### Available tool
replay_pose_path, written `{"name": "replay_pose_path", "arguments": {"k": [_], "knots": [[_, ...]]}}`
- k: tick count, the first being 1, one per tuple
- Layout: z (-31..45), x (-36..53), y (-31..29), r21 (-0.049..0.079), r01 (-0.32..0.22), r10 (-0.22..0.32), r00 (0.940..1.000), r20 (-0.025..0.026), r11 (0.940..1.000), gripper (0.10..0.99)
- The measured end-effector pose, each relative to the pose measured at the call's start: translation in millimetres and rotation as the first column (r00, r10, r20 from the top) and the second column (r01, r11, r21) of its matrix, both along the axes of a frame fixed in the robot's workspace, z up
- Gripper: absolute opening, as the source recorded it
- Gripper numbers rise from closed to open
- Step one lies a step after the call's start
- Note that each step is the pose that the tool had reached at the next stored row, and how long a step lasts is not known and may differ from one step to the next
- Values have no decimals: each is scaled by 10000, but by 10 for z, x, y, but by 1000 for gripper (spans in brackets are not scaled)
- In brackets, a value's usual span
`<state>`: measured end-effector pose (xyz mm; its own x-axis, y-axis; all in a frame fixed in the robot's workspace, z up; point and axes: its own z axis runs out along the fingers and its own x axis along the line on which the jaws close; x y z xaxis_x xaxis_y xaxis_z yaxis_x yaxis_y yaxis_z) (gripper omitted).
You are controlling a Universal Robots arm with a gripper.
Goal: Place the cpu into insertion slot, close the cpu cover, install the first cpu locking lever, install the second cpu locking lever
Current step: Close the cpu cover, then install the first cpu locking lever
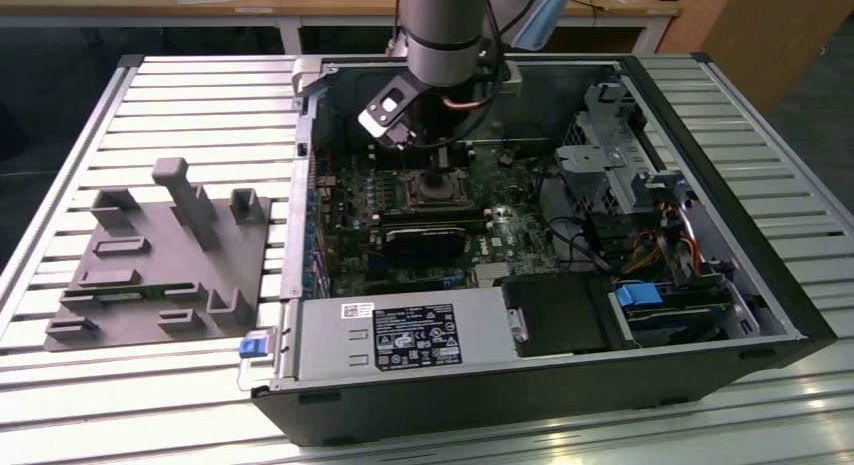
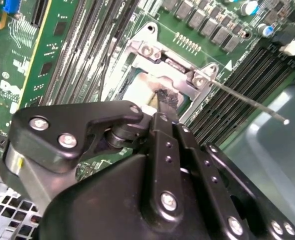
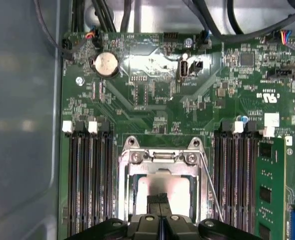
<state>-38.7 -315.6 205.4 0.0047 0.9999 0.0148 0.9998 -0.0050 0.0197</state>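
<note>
The cpu (image 3: pixel 162 187) shows its dull silver top in the insertion slot (image 1: pixel 434 188) on the green board. The cpu cover (image 3: pixel 160 164), a thin silver frame, seems to lie flat around the chip (image 2: pixel 132 91), hinged at two screws. One thin wire locking lever (image 3: pixel 210 187) stands up beside the socket, and its free end (image 2: pixel 267 112) sticks out over the memory slots. My gripper (image 3: pixel 160 200) is shut, its black fingertips (image 2: pixel 166 100) together right over the chip's top with nothing between them. In the exterior view the gripper (image 1: pixel 427 165) reaches straight down into the open case.
Long black memory slots (image 3: pixel 90 180) flank the socket on both sides, and a green card (image 3: pixel 270 190) stands in one. A coin battery (image 3: pixel 106 64) sits beyond the socket. A black block (image 1: pixel 420 240), power supply (image 1: pixel 400 335), drive cage (image 1: pixel 627 155) and grey fixture plate (image 1: pixel 160 255) surround it.
</note>
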Motion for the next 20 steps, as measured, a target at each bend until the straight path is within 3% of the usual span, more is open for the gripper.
{"name": "replay_pose_path", "arguments": {"k": [14, 20], "knots": [[5, 22, 0, 0, 1, -1, 10000, -1, 10000, 106], [60, 22, 0, 1, 1, -1, 10000, 0, 10000, 106]]}}
